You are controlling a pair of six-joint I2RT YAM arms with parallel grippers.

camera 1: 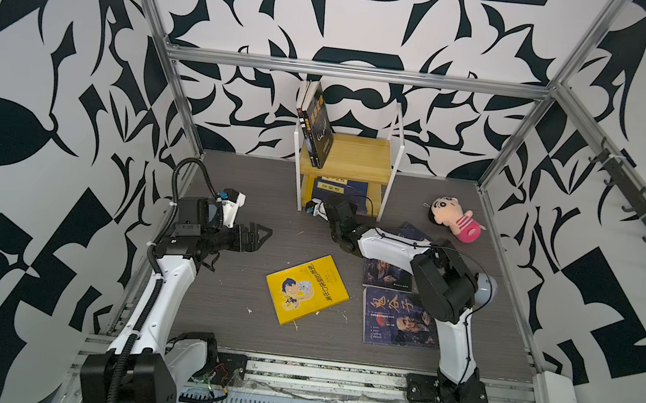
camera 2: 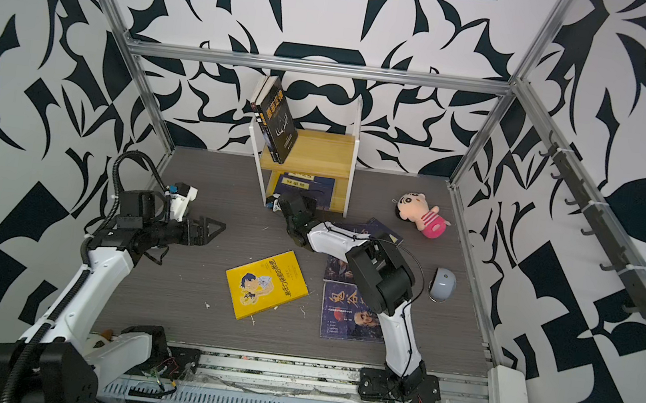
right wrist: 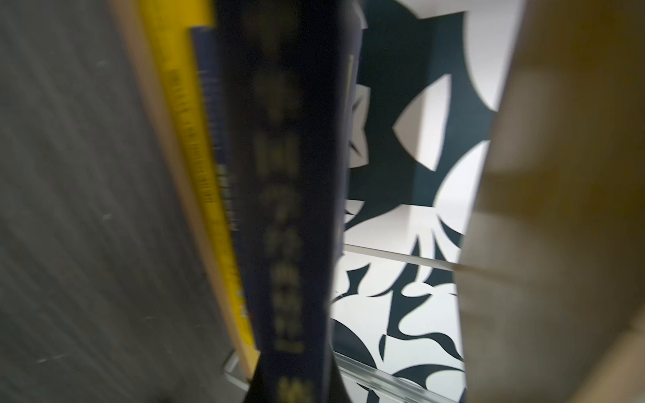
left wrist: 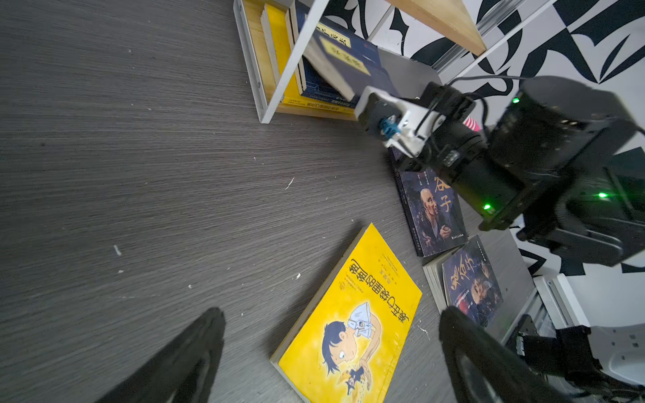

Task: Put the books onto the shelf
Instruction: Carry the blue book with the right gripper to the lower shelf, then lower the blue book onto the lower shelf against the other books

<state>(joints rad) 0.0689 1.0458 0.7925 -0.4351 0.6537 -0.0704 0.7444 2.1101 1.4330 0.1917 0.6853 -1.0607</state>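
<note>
**Desk:** Yellow ones first. How many are loose?

**Me:** One yellow cartoon book, flat on the grey table, nearest my end. Right of it I count two portrait books, one behind the other. A third dark book lies mostly under my right arm.

**Desk:** And your arms?

**Me:** My left claw hangs level over the table's left side and points toward the middle. Its fingers are spread wide with nothing between them. My right arm stretches low and forward. The right claw is at the mouth of the lower tier of the shelf, clenched on the edge of a tilted navy book.

**Desk:** What's shelved?

**Me:** In the lower tier there is one flat yellow book and one flat navy book on it, plus the tilted one. On the upper tier, black books lean against the left frame. I count two and cannot tell beyond that. One plush doll lies right of the shelf.
</note>
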